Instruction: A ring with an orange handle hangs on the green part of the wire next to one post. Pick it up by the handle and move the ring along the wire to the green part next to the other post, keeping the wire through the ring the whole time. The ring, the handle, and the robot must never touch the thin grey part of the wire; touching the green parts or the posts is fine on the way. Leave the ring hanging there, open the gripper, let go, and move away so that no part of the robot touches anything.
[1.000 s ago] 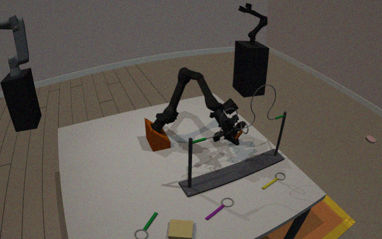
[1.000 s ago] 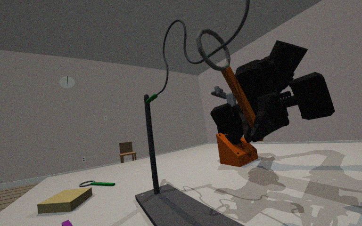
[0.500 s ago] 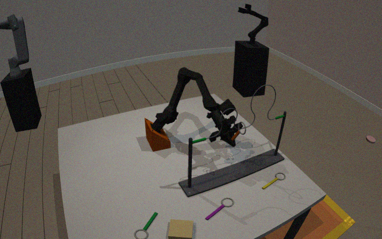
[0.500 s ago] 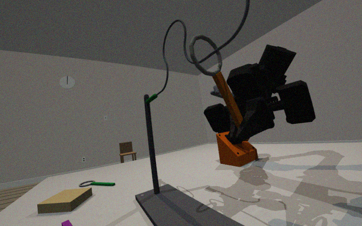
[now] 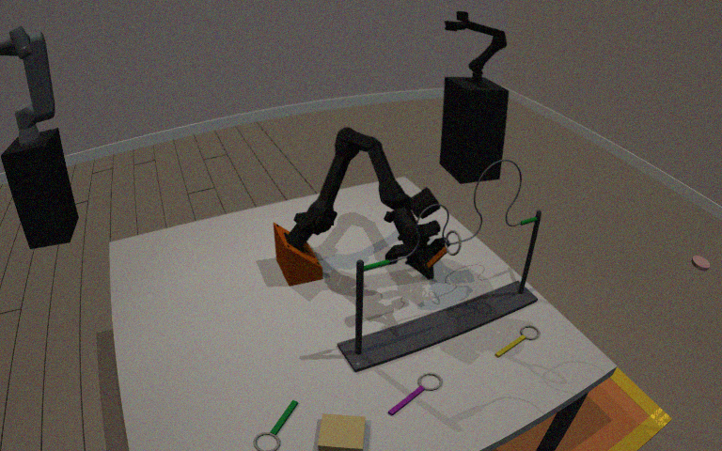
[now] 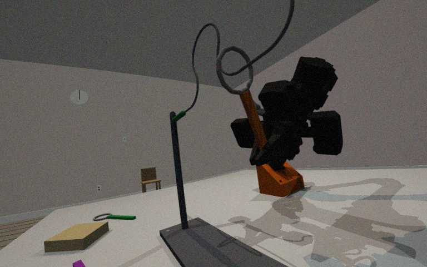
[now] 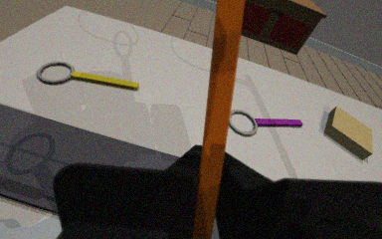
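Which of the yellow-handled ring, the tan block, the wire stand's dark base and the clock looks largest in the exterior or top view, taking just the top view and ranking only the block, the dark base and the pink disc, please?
1. Dark base
2. Tan block
3. Pink disc
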Controlling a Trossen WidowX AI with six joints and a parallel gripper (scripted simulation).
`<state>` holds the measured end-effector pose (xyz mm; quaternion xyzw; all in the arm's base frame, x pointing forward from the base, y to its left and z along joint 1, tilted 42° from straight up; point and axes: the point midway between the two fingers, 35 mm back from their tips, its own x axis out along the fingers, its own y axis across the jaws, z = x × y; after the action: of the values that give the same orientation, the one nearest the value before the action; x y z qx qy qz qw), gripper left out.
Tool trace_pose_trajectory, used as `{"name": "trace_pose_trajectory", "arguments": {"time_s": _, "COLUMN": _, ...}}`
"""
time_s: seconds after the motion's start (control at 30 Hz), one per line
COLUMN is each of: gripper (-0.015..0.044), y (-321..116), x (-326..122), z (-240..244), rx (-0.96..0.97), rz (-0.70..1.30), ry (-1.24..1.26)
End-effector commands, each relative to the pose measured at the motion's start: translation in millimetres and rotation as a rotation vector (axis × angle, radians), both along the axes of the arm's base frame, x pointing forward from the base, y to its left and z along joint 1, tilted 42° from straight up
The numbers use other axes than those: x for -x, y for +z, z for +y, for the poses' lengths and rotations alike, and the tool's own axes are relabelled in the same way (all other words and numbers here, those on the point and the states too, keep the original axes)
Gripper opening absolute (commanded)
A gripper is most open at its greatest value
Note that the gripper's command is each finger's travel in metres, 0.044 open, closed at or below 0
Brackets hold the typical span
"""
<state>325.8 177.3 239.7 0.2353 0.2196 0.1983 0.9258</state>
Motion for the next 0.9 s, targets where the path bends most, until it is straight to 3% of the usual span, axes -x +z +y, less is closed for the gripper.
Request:
{"name": "trace_pose_trajectory", "arguments": {"time_s": 0.0, "gripper": -0.015, "y": -7.5, "x": -0.5, "z": -8.8, "rx": 0.066, "rz": -0.004, "ry": 0.0}}
{"name": "trace_pose_trajectory", "arguments": {"time_s": 0.87, "gripper": -0.015, "y": -19.0, "x": -15.0, "z": -98.9, "rx": 0.686, "rz": -0.097, "ry": -0.039}}
